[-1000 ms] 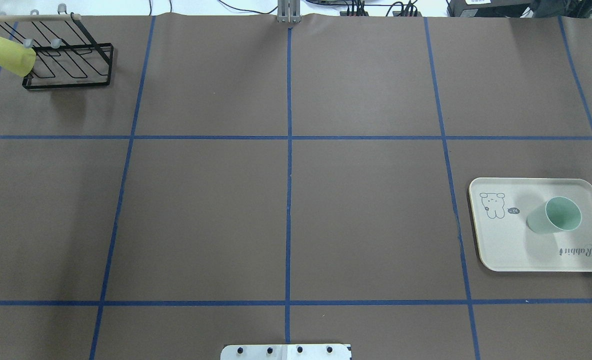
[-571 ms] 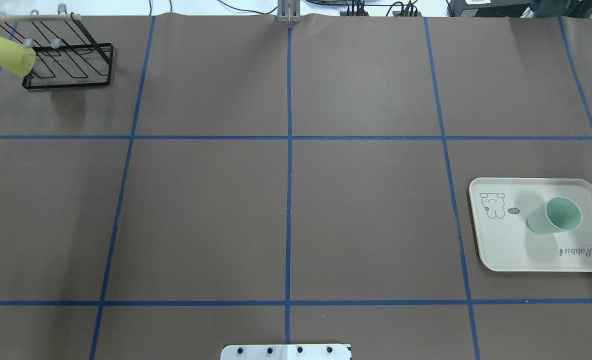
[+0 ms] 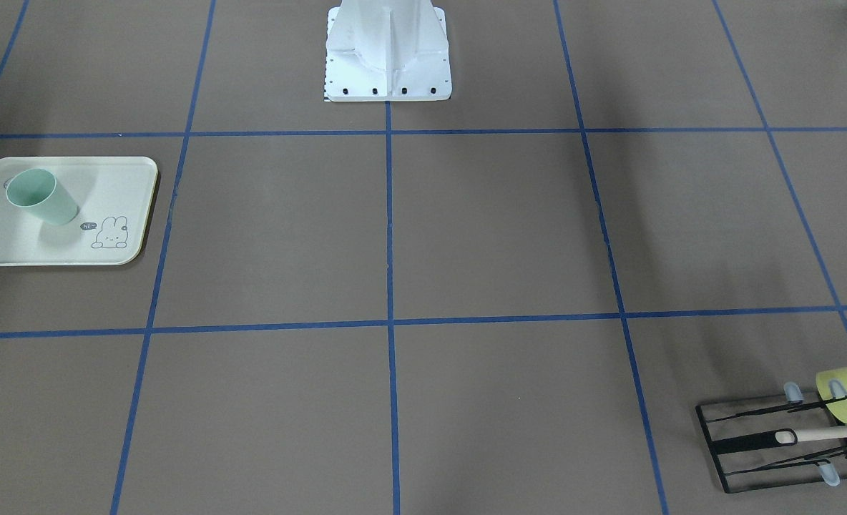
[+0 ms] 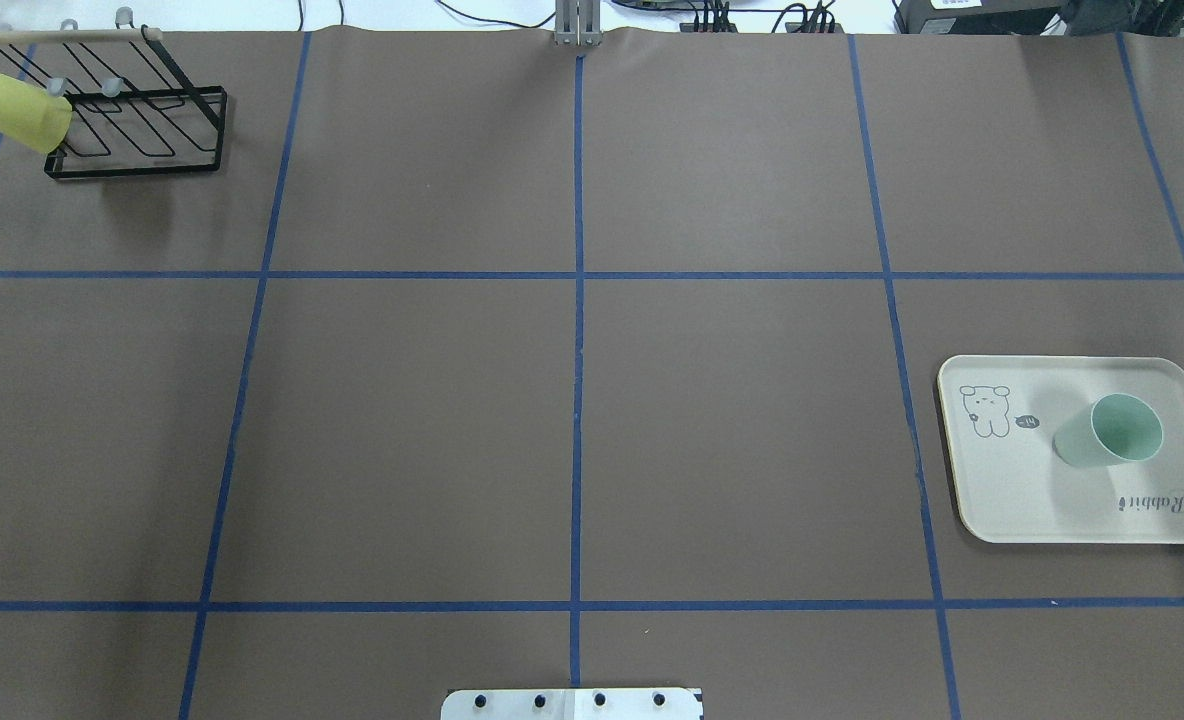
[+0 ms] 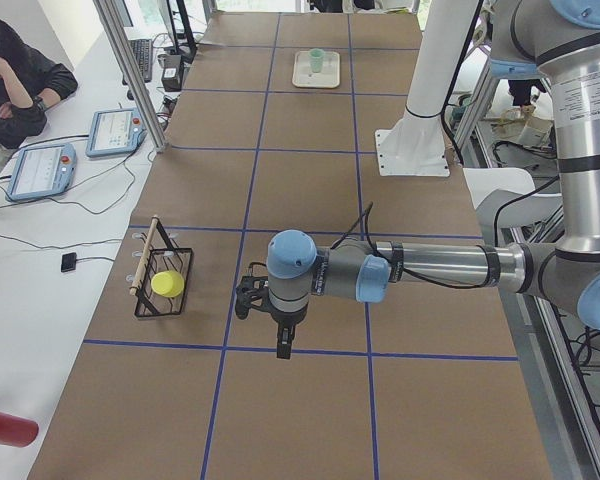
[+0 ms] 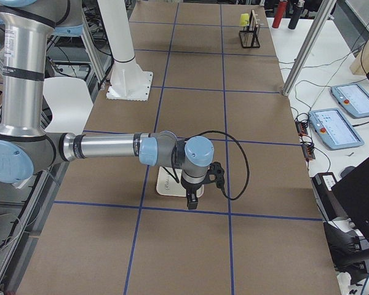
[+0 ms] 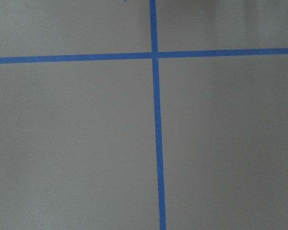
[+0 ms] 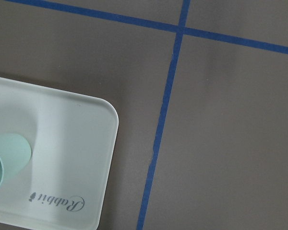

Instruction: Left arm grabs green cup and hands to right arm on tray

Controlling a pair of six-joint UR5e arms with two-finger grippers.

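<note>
— Above the table (image 4: 732,400), state the condition of each claw.
— The left gripper (image 5: 283,345) hangs over a tape crossing (image 7: 154,54); the right gripper (image 6: 191,201) hangs near the tray (image 4: 1012,500). Jaw width: cannot tell for either, since only side views show them.
— Position of the green cup (image 4: 1107,432)?
— Upright on the tray, close to the table's right edge, apart from both claws. Far left corner: yellow-green cup (image 4: 14,110) on the black wire rack (image 4: 142,150).

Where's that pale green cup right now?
In the overhead view, the green cup stands on the cream tray near the view's right edge, beside the rabbit drawing.
</note>
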